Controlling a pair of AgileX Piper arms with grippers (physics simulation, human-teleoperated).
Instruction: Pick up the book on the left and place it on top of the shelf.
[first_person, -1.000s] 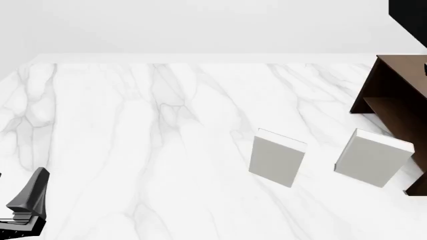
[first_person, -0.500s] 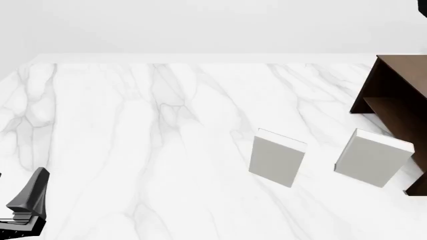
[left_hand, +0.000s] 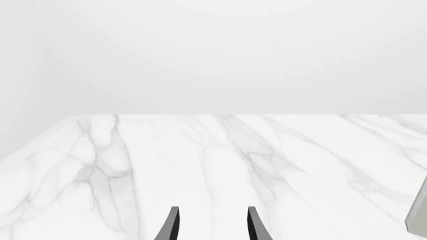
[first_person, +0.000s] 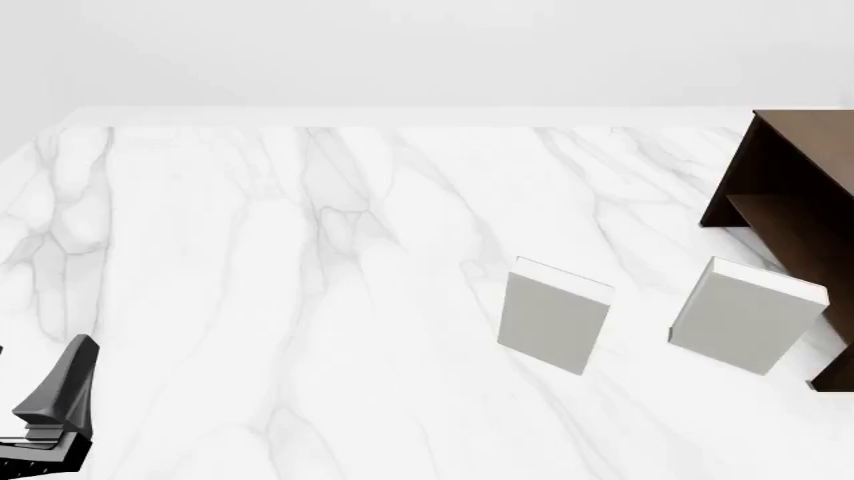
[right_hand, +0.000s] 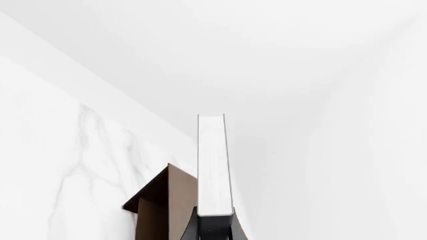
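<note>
The book (right_hand: 211, 165) sits clamped in the right gripper (right_hand: 213, 226), seen edge-on w/ white pages facing the cam, long axis running straight out along the fingers; the shelf (right_hand: 160, 202) lies just beyond & to one side of it in the right wrist view, so book isn't over the top yet, I'd judge; can't tell the gap. In front view the shelf (first_person: 787, 180) is at far right, book & right arm out of frame; two pale books (first_person: 554, 313) (first_person: 745, 315) stand on the marble table (first_person: 267, 250). Left gripper (left_hand: 212, 227) parted, empty, low near left corner, well apart from shelf; right arm clearly nearer for the placing.
</note>
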